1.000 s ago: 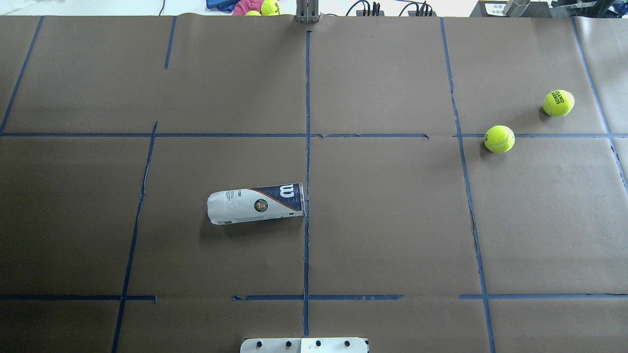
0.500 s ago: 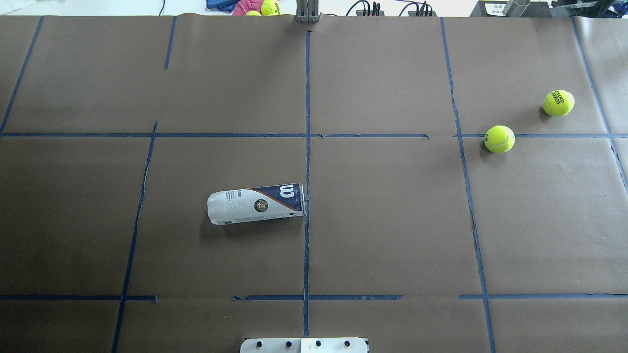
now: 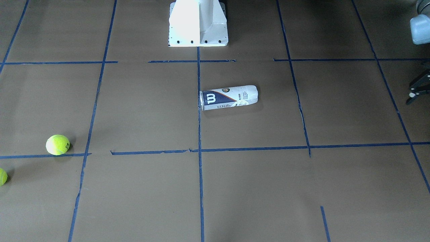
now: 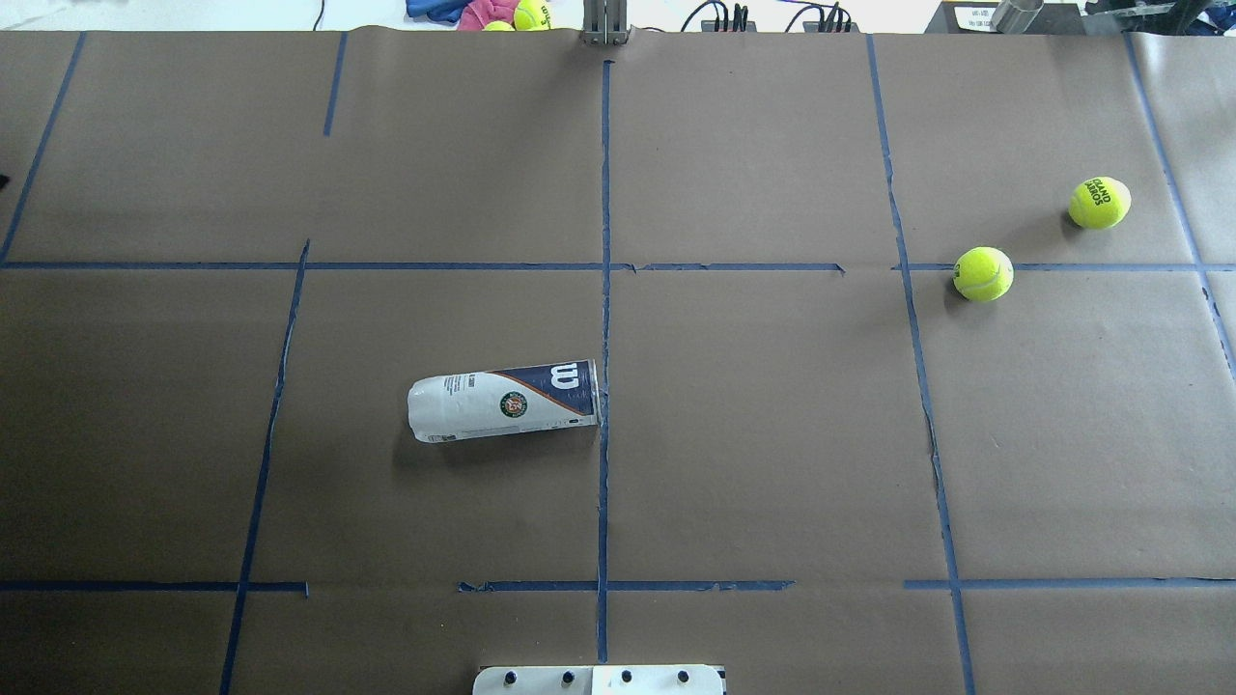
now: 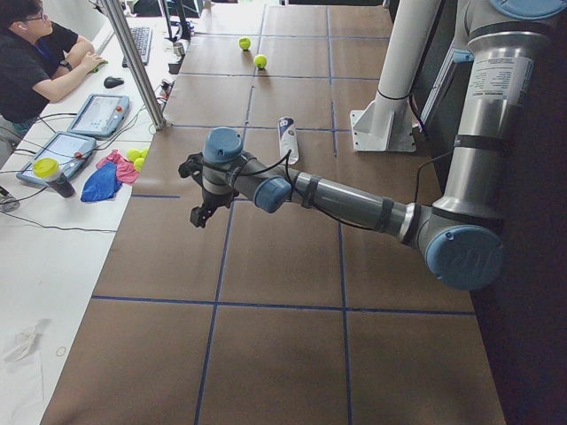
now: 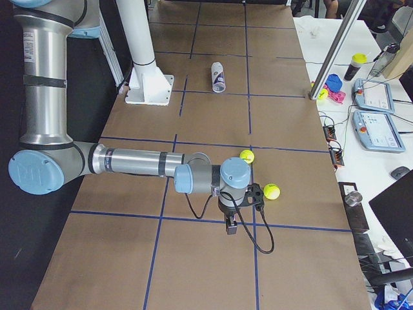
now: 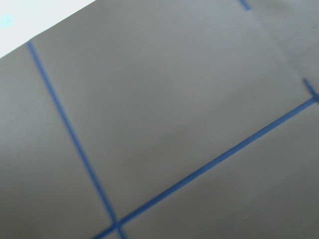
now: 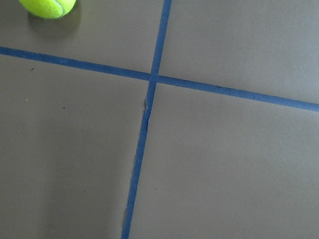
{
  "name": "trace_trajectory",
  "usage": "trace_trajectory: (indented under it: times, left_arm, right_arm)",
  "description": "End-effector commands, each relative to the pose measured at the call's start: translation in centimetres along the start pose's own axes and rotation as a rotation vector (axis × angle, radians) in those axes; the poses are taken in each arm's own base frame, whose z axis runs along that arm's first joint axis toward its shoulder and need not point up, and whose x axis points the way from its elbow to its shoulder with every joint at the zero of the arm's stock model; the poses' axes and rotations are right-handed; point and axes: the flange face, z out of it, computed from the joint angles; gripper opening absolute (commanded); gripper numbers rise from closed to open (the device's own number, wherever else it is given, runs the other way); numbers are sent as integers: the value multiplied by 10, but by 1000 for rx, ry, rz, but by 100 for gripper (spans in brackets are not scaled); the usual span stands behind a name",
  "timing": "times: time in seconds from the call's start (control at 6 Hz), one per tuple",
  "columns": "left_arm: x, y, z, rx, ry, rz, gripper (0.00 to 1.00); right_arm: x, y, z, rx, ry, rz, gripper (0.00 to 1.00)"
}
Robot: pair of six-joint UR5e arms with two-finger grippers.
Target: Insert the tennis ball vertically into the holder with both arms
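Note:
The holder (image 4: 504, 405), a white and navy Wilson can, lies on its side left of the table's middle, its mouth toward the centre tape line; it also shows in the front view (image 3: 228, 97). Two tennis balls (image 4: 983, 273) (image 4: 1099, 202) rest far right. My left gripper (image 5: 190, 193) hovers over the table's left end, far from the can, its fingers spread and empty; the front view's right edge cuts it off (image 3: 416, 92). My right gripper (image 6: 230, 226) hangs over a tape crossing just beside the balls; it is open. One ball (image 8: 49, 7) shows in the right wrist view.
The white pedestal base (image 4: 599, 681) stands at the near middle edge. Blue tape lines grid the brown paper. More balls and cloths (image 4: 483, 13) lie beyond the far edge. An operator (image 5: 40, 53) sits at a desk beside the table's far side.
A dark sliver has appeared at the overhead view's left edge. The can and both balls have not moved.

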Motion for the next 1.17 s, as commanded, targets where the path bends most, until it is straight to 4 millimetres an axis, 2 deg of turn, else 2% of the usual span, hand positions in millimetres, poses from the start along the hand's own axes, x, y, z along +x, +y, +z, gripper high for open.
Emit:
trace_trajectory:
  times: [0.0, 0.17, 0.33, 0.5, 0.67, 0.83, 1.0]
  left_arm:
    - [122, -106, 21, 87, 129, 110, 100]
    - [179, -154, 26, 124, 197, 166, 100]
    - [255, -196, 36, 155, 289, 266, 100]
    - [308, -209, 56, 163, 272, 262, 100]
    - [357, -211, 79, 145, 246, 292, 100]
    - [401, -218, 93, 81, 223, 308, 100]
    - [432, -229, 97, 25, 178, 373, 100]
  right_arm:
    - [0, 1, 0, -1, -2, 1, 100]
    - [0, 1, 0, -1, -2, 1, 100]
    - [1, 1, 1, -2, -2, 2, 100]
    - [0, 1, 1, -2, -4, 2, 100]
    - [1, 1, 2, -3, -4, 3, 100]
    - [1, 1, 2, -4, -4, 4, 100]
    - [1, 1, 2, -4, -4, 4, 100]
